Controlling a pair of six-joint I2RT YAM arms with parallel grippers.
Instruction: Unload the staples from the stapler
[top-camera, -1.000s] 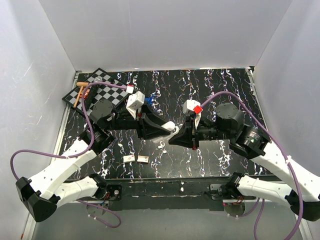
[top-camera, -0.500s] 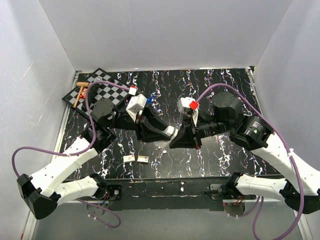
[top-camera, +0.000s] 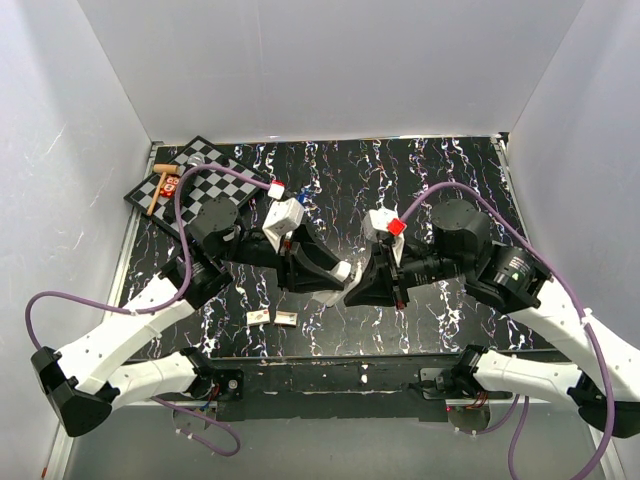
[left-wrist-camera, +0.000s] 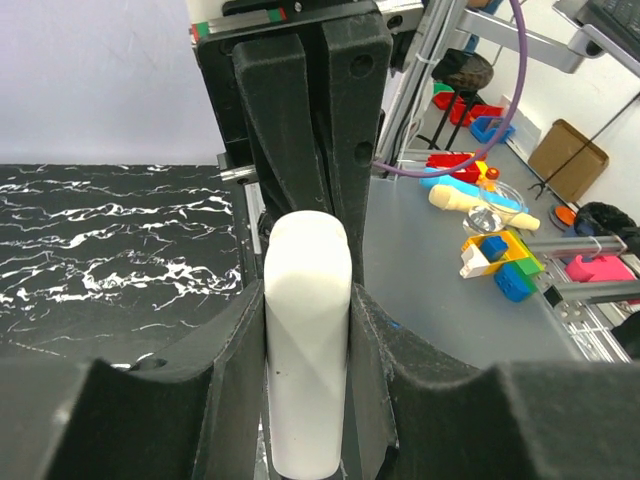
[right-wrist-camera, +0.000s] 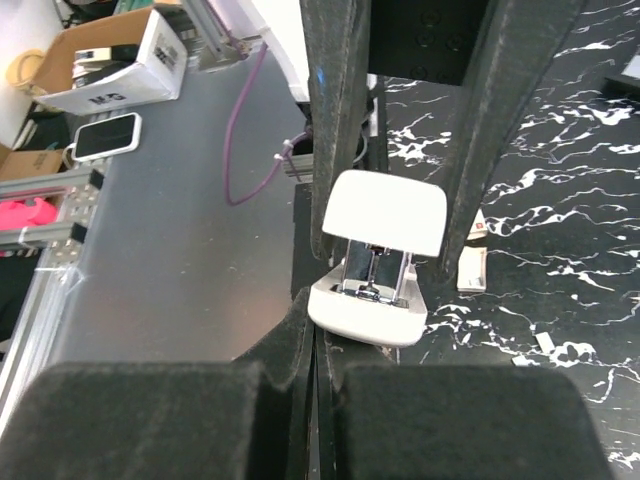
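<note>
Slippage is looming, with the left gripper (left-wrist-camera: 307, 312) clamping its small white plastic body (right-wrist-camera: 383, 215) and the closed right gripper (right-wrist-camera: 316, 335) pressing beside its shiny metal channel (right-wrist-camera: 375, 272).

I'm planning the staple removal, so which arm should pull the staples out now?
Likely right. The left gripper is clamped on the stapler, while the right gripper, shut and holding nothing visible, sits at its opened end.

The left arm (top-camera: 130, 335) and right arm (top-camera: 560, 325) bend inward from their bases, wrists level, grippers facing nearly tip to tip, the left gripper (top-camera: 338, 272) clamped on the stapler (left-wrist-camera: 306, 300), the right gripper (top-camera: 352, 297) with its 2 fingers pressed together.
</note>
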